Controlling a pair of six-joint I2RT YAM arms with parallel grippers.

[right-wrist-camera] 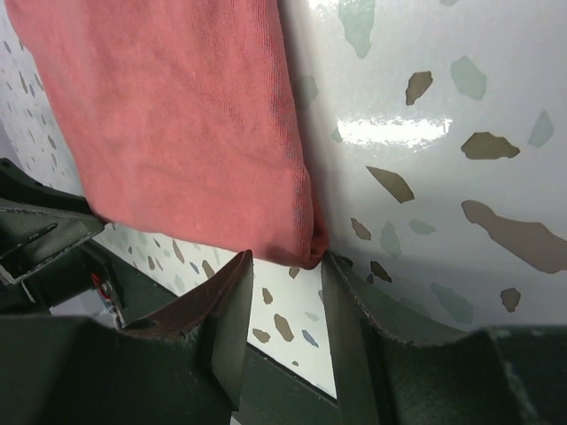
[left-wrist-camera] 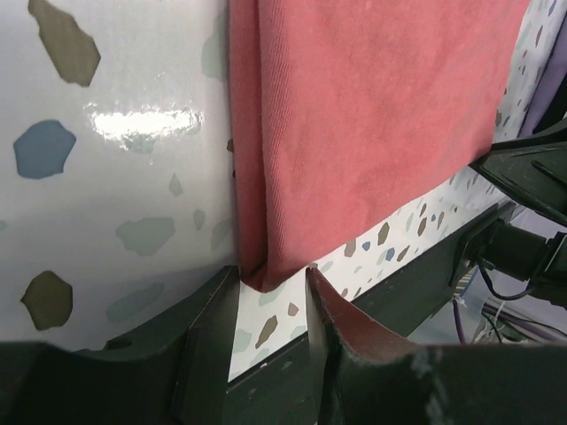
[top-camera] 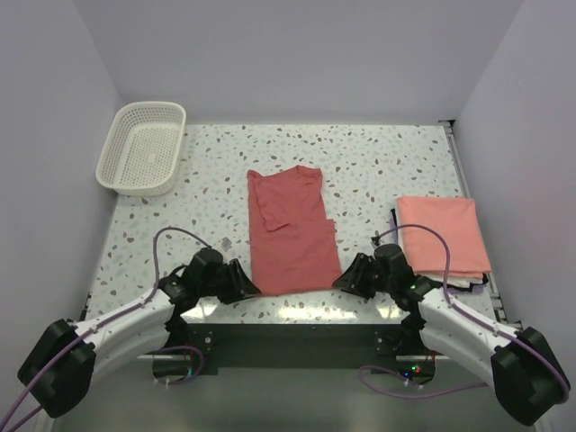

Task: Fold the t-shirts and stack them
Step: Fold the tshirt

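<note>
We are looking down on a speckled terrazzo table [top-camera: 378, 162] that is filling most of the top view. A dusty red t-shirt [top-camera: 290, 238] is lying flat at its centre. It is folded lengthwise into a tall strip, with the neckline at the far end, the hem near the arms and one sleeve showing on top.

A salmon pink t-shirt [top-camera: 441, 236] is sitting to the right of it, well apart, folded into a neat rectangle close to the table's right edge. A white lattice basket [top-camera: 149, 107] is resting in the far left corner.

The left gripper [top-camera: 247, 286] is reaching low to the red shirt's near left corner. In the left wrist view we are seeing its jaws standing apart, with bare table showing between them. The folded corner is meeting the mouth of that gap, so the claw is released and is not pinching the cloth.

The right gripper [top-camera: 342, 281] is reaching the same way to the near right corner. Its jaws are also parted, and the corner of the hem is sitting just at their tips without being clamped.
</note>
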